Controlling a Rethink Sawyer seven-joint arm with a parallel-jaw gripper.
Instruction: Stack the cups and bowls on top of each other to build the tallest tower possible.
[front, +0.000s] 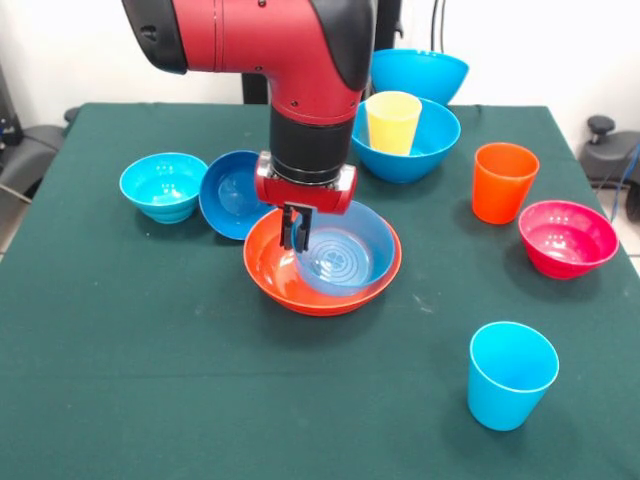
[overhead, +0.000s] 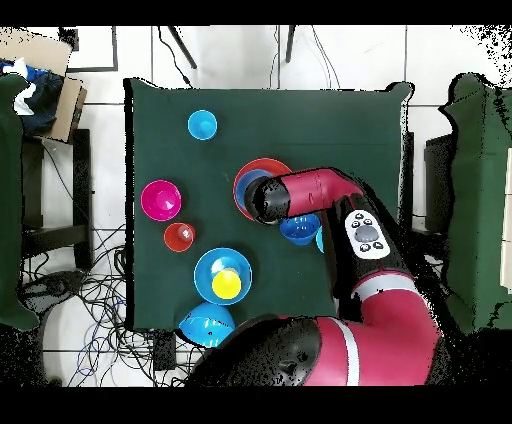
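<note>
Green table (front: 150, 350) | pincer (front: 296, 238) over light blue bowl (front: 350, 255) rim

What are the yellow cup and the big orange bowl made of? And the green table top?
The yellow cup and the orange bowl look like smooth, glossy plastic: light glints on their rims and walls. The table seems covered in dull green cloth, with no shine, though I cannot tell what lies under it.

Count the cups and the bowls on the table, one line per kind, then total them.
Cups: 3, namely yellow, orange, light blue.
Bowls: 7, namely wide orange, blue inside it, cyan, dark blue, two large blue, magenta.
Total: 10.
</note>
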